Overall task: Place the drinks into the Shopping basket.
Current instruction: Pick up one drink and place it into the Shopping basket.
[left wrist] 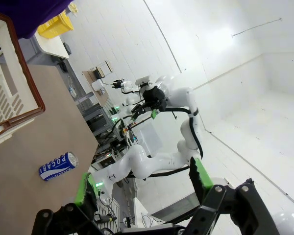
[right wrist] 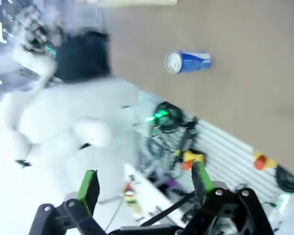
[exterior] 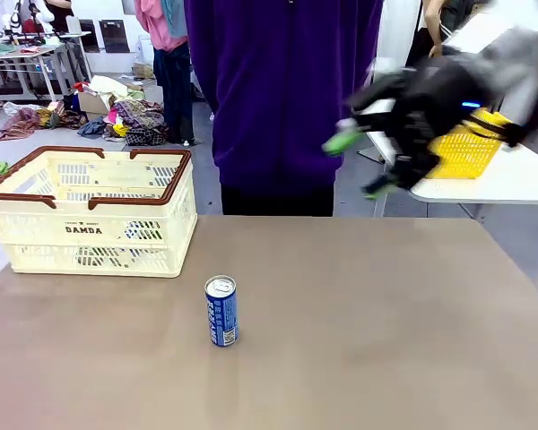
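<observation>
One blue drink can point(exterior: 221, 311) with white lettering stands upright on the brown table, a little left of centre and in front of the basket's right end. The left wrist view shows the can point(left wrist: 58, 166), and so does the right wrist view point(right wrist: 188, 62). The green can is out of view. The cream Shopping basket point(exterior: 90, 210) with a brown rim sits at the table's back left; I see nothing inside it. My right gripper point(exterior: 359, 163) hangs blurred, high over the table's back right, open and holding nothing point(right wrist: 144, 183). My left gripper point(left wrist: 142, 183) is open, with nothing between its fingers.
A person in a purple top point(exterior: 282, 90) stands at the far edge, centre. A yellow mesh basket point(exterior: 471, 148) rests on a white side table behind my right gripper. The basket's rim point(left wrist: 19, 73) sits at the left wrist view's left edge.
</observation>
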Controlling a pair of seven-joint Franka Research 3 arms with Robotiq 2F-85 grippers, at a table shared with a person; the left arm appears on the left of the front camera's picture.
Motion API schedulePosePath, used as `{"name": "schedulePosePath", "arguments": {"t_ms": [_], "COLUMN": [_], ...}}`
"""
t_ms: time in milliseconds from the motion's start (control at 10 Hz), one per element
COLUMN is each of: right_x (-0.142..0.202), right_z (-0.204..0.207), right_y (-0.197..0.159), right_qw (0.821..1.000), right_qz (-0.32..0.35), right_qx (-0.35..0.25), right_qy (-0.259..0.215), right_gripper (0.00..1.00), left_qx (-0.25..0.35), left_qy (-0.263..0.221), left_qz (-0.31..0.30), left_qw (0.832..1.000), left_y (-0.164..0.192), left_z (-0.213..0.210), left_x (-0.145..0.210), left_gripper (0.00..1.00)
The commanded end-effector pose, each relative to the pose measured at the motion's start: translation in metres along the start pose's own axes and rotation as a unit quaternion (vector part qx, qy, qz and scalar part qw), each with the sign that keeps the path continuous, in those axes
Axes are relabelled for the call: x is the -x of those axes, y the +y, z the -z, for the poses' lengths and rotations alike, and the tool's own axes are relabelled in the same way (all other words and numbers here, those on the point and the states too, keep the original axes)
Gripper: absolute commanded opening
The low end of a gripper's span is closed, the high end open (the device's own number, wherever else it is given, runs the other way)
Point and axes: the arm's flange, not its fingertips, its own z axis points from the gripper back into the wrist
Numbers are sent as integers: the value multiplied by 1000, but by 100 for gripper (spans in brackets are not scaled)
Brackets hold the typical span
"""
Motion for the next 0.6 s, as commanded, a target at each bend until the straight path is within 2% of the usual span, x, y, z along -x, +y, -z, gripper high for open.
{"name": "schedulePosePath", "arguments": {"t_ms": [0,200,400,500], "right_x": [42,73,88,93], "right_z": [-94,-154,-173,-168], "right_y": [-115,-199,-267,-282], "right_qw": [986,962,948,951], "right_qz": [58,48,88,79], "right_qx": [-140,-269,-304,-297], "right_qy": [-69,-27,-36,-40], "right_gripper": [100,100,100,100], "left_qx": [7,7,7,7], "left_qy": [3,3,3,3], "left_qz": [7,7,7,7], "left_qw": [1000,1000,1000,1000], "left_y": [-2,-2,-2,-2], "left_z": [-1,-1,-1,-1], "left_x": [0,0,0,0], "left_gripper": [100,100,100,100]}}
